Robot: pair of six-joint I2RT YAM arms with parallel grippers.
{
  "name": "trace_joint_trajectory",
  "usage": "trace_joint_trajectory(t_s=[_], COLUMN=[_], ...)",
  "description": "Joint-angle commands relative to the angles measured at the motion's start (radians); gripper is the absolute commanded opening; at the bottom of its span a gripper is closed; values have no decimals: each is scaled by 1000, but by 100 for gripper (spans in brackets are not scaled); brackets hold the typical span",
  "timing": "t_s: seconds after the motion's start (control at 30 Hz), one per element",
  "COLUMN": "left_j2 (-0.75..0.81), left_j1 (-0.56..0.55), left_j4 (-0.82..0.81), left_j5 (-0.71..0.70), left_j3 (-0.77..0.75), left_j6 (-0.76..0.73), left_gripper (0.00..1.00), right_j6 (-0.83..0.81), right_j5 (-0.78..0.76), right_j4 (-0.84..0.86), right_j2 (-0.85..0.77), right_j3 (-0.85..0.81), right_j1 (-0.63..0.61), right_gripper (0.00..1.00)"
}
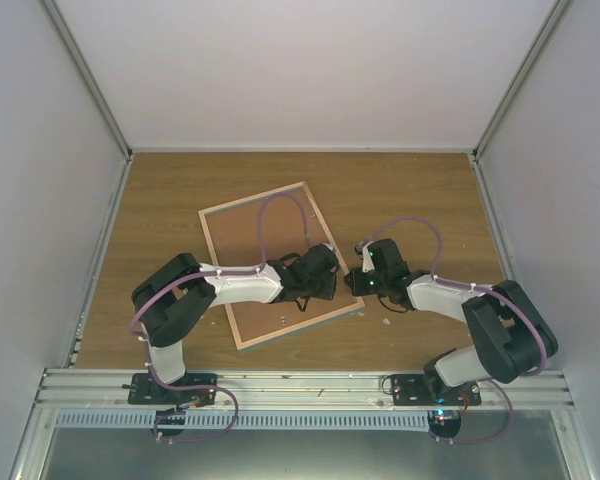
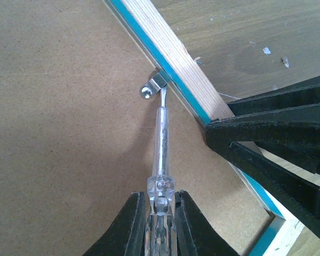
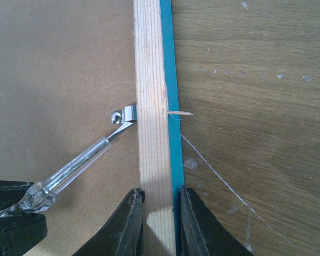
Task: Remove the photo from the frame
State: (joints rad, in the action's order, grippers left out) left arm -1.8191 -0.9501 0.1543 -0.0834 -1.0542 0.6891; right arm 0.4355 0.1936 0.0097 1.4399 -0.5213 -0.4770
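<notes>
Frame (image 1: 242, 255) lying face down on the table (image 1: 420, 190), brown back panel up. Left gripper (image 2: 160, 205) pinches a clear-handled screwdriver (image 2: 161, 138), its tip touching a metal clip (image 2: 154, 85) at the frame's wooden edge. Right gripper (image 3: 161, 200) pinches that edge, near the clip.

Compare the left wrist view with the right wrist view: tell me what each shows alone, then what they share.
Left wrist only: a corner of the frame. Right wrist only: the blue outer side of the frame rail. Both: the left gripper's fingers on the screwdriver handle, the right gripper clamping the frame rail, and the screwdriver tip at the metal tab on the brown backing panel.
</notes>
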Motion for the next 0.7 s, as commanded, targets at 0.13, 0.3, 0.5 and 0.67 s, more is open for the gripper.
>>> trace_joint_trajectory(t_s=[0.13,0.3,0.5,0.67], left_j2=[95,139,146,158], left_j1=[64,66,60,27], left_j4=[-93,-99,-134,-149], left_j5=[-199,-208,-127,-14], left_j3=[54,78,96,114], left_j6=[84,104,22,-132], left_gripper=[0,0,0,0], right_j6=[38,53,51,25], right_j5=[28,17,29,24], right_j4=[-38,-36,-32,-25], right_j2=[8,12,16,28], right_j3=[26,29,26,24], right_j1=[-7,-9,-16,-25], right_gripper=[0,0,1,1])
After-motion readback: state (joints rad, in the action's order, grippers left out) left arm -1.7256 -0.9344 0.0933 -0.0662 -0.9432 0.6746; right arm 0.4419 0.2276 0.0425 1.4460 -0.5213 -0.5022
